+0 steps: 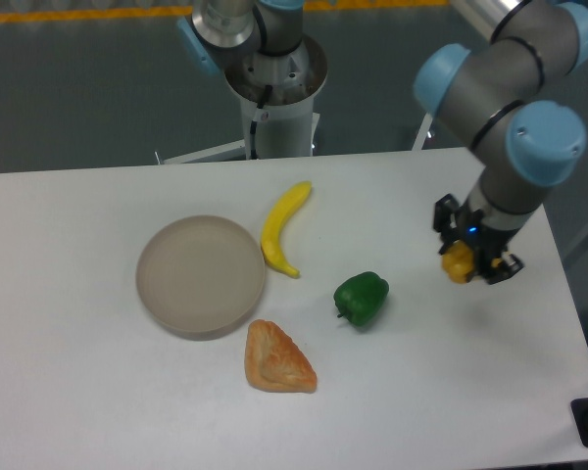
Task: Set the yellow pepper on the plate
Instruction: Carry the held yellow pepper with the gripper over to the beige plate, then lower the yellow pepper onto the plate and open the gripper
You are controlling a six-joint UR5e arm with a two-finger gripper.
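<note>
Yellow pepper (458,262): one, pinched between the black fingers, lifted off the worktop at the right side, well apart from the plate.
Gripper (470,260): pointing down, fingers (441,214) closed on the yellow pepper; small blue light lit on the wrist just above.
Arm (500,108): grey tubes with light-blue joint caps, reaching in from the upper right.
Plate (155,291): one, round, beige-grey, nothing on it, lying left of centre on the worktop.
Banana (283,227): one, just beside the plate's upper right rim, lower tip close to or touching the rim.
Pastry (276,359): one, orange-tan, triangular, just below the plate's lower right rim.
Green pepper (361,298): one, standing between the plate and the gripper, nearer the front.
Open room: bare white worktop (78,392) between the gripper and the banana's upper end; wide bare areas along the front and far left.
Edges: right worktop edge near the gripper; back edge running behind the banana, with the arm's grey base (273,78) beyond it.
</note>
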